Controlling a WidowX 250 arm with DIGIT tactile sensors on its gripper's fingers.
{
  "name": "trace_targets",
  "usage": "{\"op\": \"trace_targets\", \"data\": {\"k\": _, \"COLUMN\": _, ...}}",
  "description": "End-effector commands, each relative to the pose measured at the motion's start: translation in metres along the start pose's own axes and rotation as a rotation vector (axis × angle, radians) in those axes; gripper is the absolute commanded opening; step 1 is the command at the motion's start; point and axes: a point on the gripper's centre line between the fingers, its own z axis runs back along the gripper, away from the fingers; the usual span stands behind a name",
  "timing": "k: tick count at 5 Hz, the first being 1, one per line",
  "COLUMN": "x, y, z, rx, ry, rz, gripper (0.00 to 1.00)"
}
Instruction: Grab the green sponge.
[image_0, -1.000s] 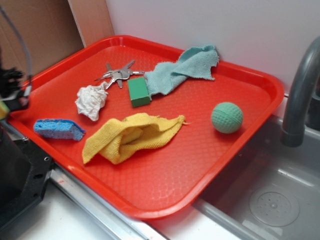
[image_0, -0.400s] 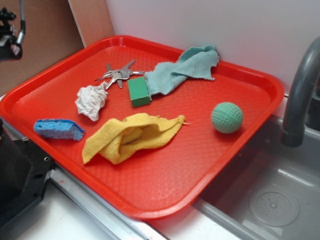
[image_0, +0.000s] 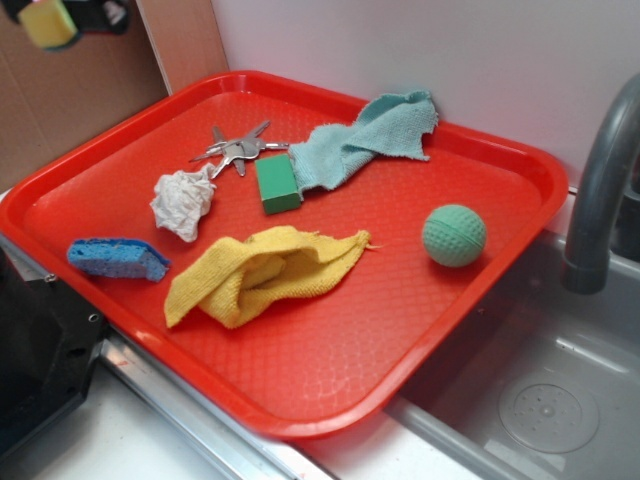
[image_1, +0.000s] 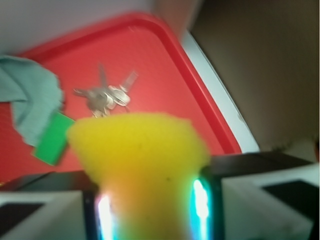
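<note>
The green sponge (image_0: 277, 184) is a small solid-green block lying on the red tray (image_0: 500, 250), between the keys (image_0: 232, 150) and the teal cloth (image_0: 365, 140). In the wrist view the green sponge (image_1: 51, 145) shows at the left, below the keys (image_1: 104, 96). My gripper (image_0: 50, 22) hangs high at the top left, outside the tray and well away from the green sponge. It is shut on a yellow sponge (image_1: 137, 160), which fills the gap between the fingers (image_1: 215, 200) and hides the tray beneath.
On the tray also lie a crumpled white paper (image_0: 183, 203), a blue sponge (image_0: 118, 258), a yellow cloth (image_0: 265, 272) and a dimpled green ball (image_0: 454, 235). A sink (image_0: 530, 400) with a grey faucet (image_0: 600, 190) is at the right.
My gripper has risen from the tray's left edge to the top left corner of the exterior view, carrying the yellow sponge. Nothing on the tray has moved.
</note>
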Motion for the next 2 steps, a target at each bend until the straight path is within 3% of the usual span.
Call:
{"op": "trace_targets", "data": {"k": 1, "x": -0.0117, "y": -0.0040, "z": 0.0088, "rx": 0.000, "ry": -0.033, "rz": -0.095, "gripper": 0.00}}
{"op": "trace_targets", "data": {"k": 2, "x": -0.0037, "y": -0.0077, "z": 0.0070, "rx": -0.034, "ry": -0.056, "rz": -0.091, "gripper": 0.00}}
